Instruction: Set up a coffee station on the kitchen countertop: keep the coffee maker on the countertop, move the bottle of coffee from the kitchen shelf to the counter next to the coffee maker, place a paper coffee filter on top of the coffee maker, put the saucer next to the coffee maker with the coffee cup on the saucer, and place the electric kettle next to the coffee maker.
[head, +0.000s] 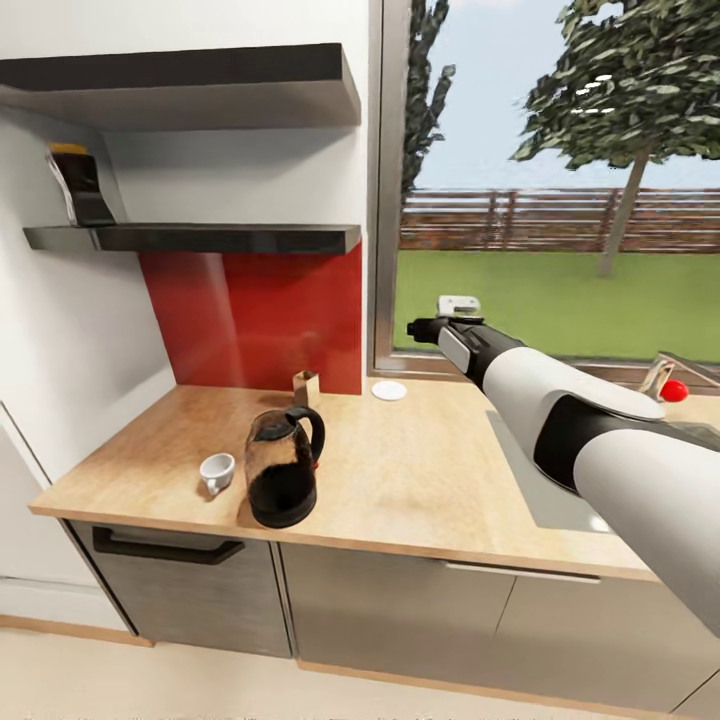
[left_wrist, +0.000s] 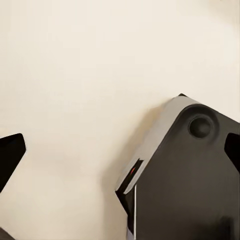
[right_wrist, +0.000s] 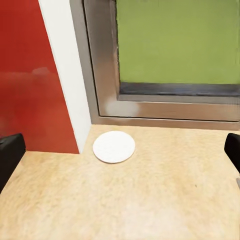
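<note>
Head view, left to right. Upper left of the frame: the bottle of coffee (head: 78, 186) stands at the left end of the lower kitchen shelf (head: 230, 238), under a second shelf alike. Lower left: the coffee cup (head: 217, 472) sits on the worktop (head: 420, 490), just left of the electric kettle (head: 285, 468), apart from it. Behind the kettle a small brown box (head: 306, 388) stands against the red splashback (head: 255, 310). Centre: the saucer (head: 389, 390) lies flat at the worktop's back edge, by the window frame. Right of centre: the right arm reaches toward the window, its gripper (head: 440, 325) above and just right of the saucer, not touching it.

Right wrist view: the saucer (right_wrist: 114, 147) lies ahead, between the spread jaws, nearer the frame's left.

Left wrist view: the left jaws stand spread over pale floor (left_wrist: 75, 75) beside the robot's dark base (left_wrist: 190, 180)
</note>
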